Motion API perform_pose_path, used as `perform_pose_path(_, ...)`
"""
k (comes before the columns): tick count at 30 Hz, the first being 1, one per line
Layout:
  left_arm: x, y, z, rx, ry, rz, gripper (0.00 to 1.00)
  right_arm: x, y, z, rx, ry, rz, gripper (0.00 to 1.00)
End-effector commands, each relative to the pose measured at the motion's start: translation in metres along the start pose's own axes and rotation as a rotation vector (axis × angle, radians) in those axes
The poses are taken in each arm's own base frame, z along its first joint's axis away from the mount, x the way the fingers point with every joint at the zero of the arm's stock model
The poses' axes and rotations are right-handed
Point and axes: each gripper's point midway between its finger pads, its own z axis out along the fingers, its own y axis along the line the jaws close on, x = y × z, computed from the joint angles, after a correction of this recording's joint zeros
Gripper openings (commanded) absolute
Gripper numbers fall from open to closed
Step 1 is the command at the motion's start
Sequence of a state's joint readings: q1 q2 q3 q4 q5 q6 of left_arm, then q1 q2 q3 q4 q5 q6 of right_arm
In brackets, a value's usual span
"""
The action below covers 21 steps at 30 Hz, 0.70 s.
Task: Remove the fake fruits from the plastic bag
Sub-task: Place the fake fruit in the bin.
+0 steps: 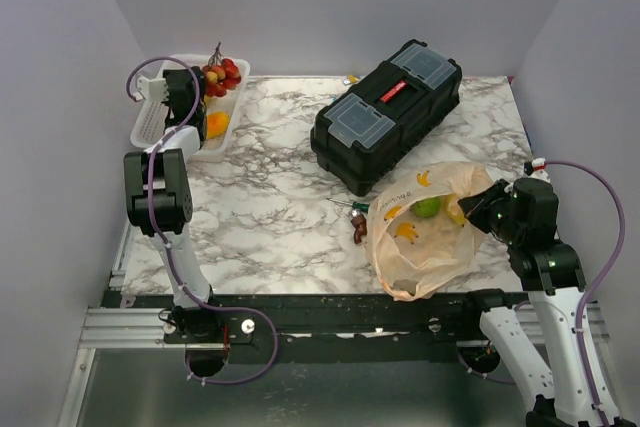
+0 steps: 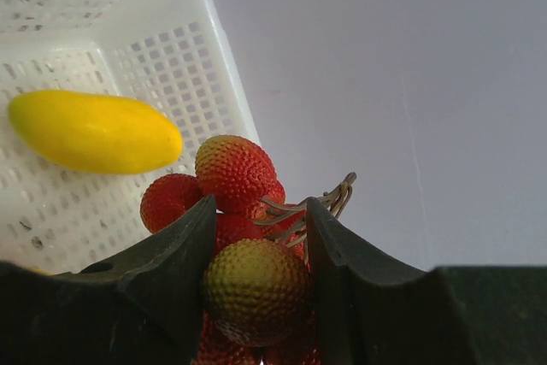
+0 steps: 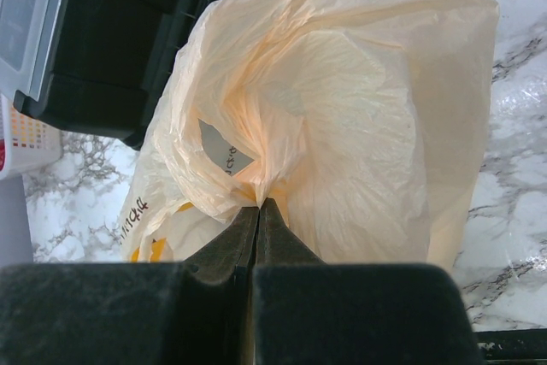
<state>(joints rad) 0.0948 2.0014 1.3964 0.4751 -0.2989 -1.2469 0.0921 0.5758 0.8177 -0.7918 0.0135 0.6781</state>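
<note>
My left gripper [image 1: 200, 85] [image 2: 261, 204] is shut on the red berry cluster [image 1: 222, 76] [image 2: 255, 278], holding it over the far end of the white mesh basket [image 1: 160, 119] [image 2: 171, 57]. A yellow oval fruit [image 2: 94, 132] and an orange one [image 1: 217, 124] lie in the basket. At the near right, the pale-orange plastic bag [image 1: 425, 242] [image 3: 359, 100] sits on the table with a green round fruit [image 1: 428, 207] showing through it. My right gripper [image 1: 478, 205] [image 3: 259, 204] is shut, pinching a gathered fold of the bag.
A black toolbox [image 1: 385, 112] [image 3: 102, 40] stands diagonally behind the bag. A small brown tap-shaped metal piece [image 1: 358, 227] lies just left of the bag. White walls close in the table on three sides.
</note>
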Motion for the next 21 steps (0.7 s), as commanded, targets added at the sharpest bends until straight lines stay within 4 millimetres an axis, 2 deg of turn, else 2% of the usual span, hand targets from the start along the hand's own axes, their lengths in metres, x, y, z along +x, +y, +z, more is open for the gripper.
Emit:
perform_pose_path(1, -0.018, 0.013, 0.015, -0.044, -0.041, -0.093, 0.0, 0.0, -0.006, 0.001, 0.03, -0.003, -0.018, 0.01)
perform_pose_path(2, -0.016, 0.015, 0.017, -0.047, -0.03, -0.093, 0.01, 0.0, -0.006, 0.001, 0.029, -0.003, -0.018, 0.01)
perform_pose_path(6, -0.011, 0.02, 0.019, -0.061, 0.014, -0.109, 0.26, 0.001, -0.006, 0.003, 0.031, 0.002, -0.017, 0.01)
perform_pose_path(8, -0.01, 0.017, 0.019, -0.052, 0.029, -0.108, 0.37, 0.001, -0.006, 0.004, 0.035, 0.007, -0.018, 0.01)
perform_pose_path(10, -0.011, 0.015, 0.017, -0.063, 0.045, -0.094, 0.52, 0.001, -0.006, 0.003, 0.035, 0.008, -0.017, 0.01)
perform_pose_path(14, -0.018, 0.005, 0.011, -0.066, 0.048, 0.001, 0.71, 0.001, -0.006, 0.003, 0.032, 0.007, -0.015, 0.01)
perform_pose_path(15, -0.02, 0.004, 0.009, -0.065, 0.046, 0.007, 0.74, 0.002, -0.006, 0.003, 0.03, 0.009, -0.015, 0.01)
perform_pose_path(18, -0.021, -0.001, 0.001, -0.045, 0.071, -0.001, 0.75, 0.002, -0.005, 0.003, 0.03, 0.014, -0.019, 0.01)
perform_pose_path(21, -0.015, -0.017, -0.01, -0.005, 0.132, 0.012, 0.75, 0.002, -0.006, 0.004, 0.034, 0.016, -0.02, 0.01)
